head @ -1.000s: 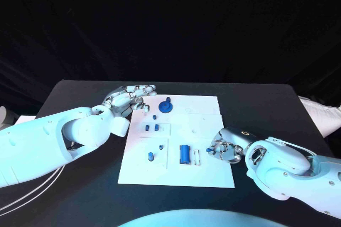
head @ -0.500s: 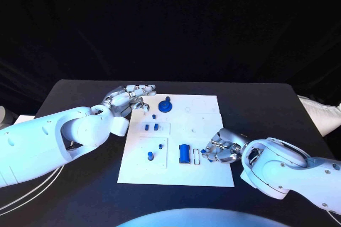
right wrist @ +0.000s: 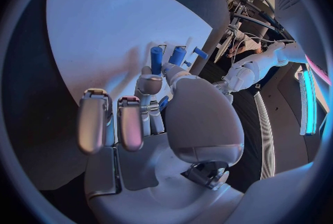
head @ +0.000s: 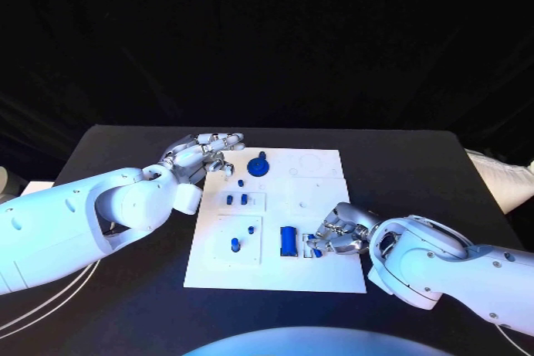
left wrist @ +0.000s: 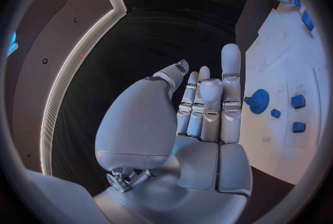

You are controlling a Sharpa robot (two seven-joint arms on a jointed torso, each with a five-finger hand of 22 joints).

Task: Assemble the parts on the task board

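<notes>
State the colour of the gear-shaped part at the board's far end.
Blue. The gear-shaped part shows best in the left wrist view, on the white task board.

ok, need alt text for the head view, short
A robot's right hand holds a small blue part over the near right of a white task board on a black table, beside a blue cylinder. Its left hand hovers over the board's far left corner, near a blue gear.

Glossy white arms point(head: 78, 217), segmented silver robot hand point(left wrist: 201, 107)
</notes>
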